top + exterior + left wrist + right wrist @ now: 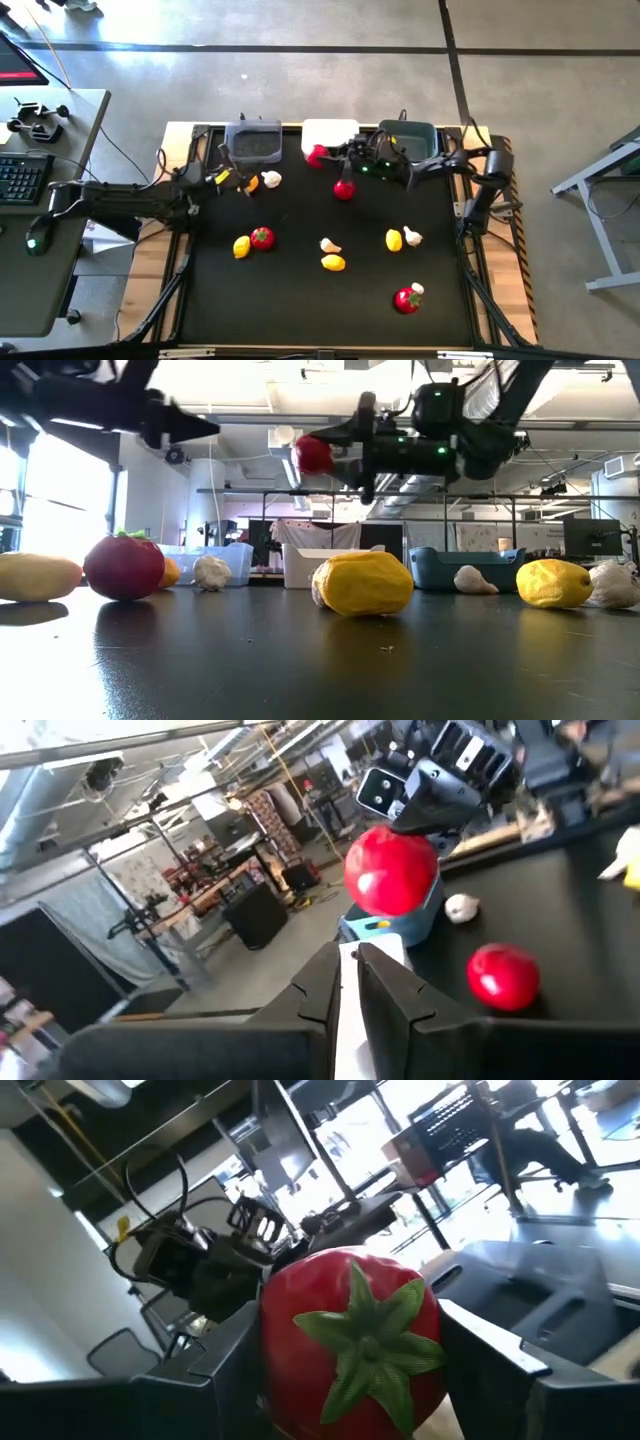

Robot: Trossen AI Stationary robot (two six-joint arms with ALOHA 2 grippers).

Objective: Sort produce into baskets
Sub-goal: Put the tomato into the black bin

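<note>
My right gripper (325,155) is shut on a red tomato (316,155) in the air, over the near left corner of the white basket (332,130). The grey basket (253,142) and the dark teal basket (412,138) flank the white one at the far edge. My left gripper (220,178) hangs shut and empty near the grey basket, beside an orange (250,183) and a garlic bulb (270,179). A second tomato (343,189) lies on the black mat below the held one. My right gripper pinches the tomato between its two fingers, one on each round side (278,1342). The fingers come level from the table's right and point left. The tomato is lifted clear of the table (313,453), and its green top (368,1342) faces back toward the wrist.
On the mat lie a lemon (241,246) with a tomato (262,238), a garlic bulb (329,245) with a lemon (333,262), a lemon (394,240) with a garlic bulb (411,236), and a tomato (406,300) with a garlic bulb (417,288) near the front right.
</note>
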